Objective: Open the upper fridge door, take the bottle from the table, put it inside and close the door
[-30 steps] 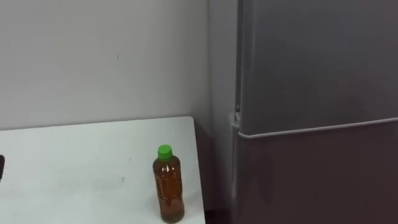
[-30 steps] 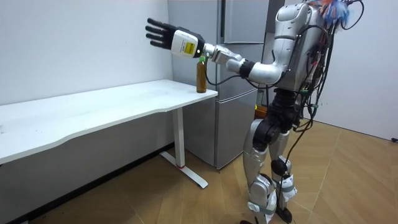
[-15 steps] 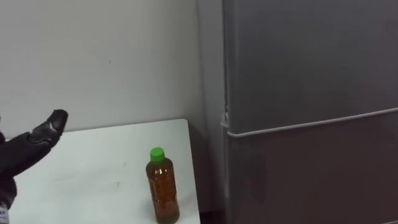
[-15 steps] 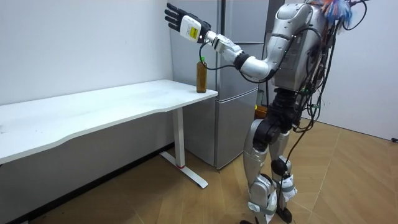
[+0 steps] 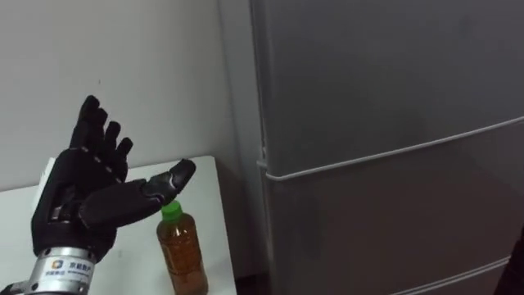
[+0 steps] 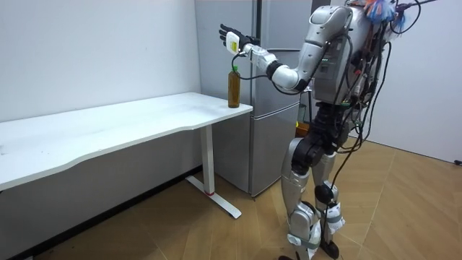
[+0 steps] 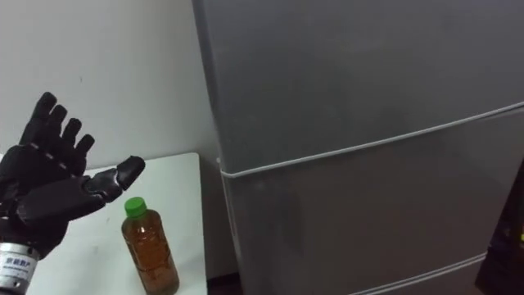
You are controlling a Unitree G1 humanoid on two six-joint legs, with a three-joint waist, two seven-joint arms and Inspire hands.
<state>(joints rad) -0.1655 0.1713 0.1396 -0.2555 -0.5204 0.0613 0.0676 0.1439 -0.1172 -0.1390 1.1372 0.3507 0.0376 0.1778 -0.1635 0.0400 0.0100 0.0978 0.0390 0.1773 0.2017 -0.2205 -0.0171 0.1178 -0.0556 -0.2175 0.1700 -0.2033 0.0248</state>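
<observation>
**A:** Holding anything in that left hand (image 5: 82, 197)?

**B:** Nothing. My fingers (image 5: 98, 135) are straight and fanned wide, the thumb (image 5: 168, 182) stuck out sideways, and the space between them is bare.

**A:** So where is the bottle (image 5: 182, 258)?

**B:** Upright on the desk (image 6: 130, 119), at the corner next to the fridge (image 5: 385, 123) and close to the right edge. Its green cap (image 5: 169, 211) is on. From my eyes the thumb tip seems to hang just over the cap, but the room view shows my hand well above the bottle, not touching it.

**A:** Why so high, if the bottle is what you want?

**B:** I judge it is the door first. The upper door (image 5: 385, 74) sits shut and flush, its seam with the lower one a thin line. The bottle cannot go in until that door is open. My hand is up at that door's height, spread and ready to catch its near edge.

**A:** And the bottle waits there?

**B:** Yes. That corner keeps it a short reach from the fridge.

**A:** Any worry?

**B:** It is tall and narrow, and it stands near the desk's edge. A careless swing of my arm past it could tip it off.
</observation>
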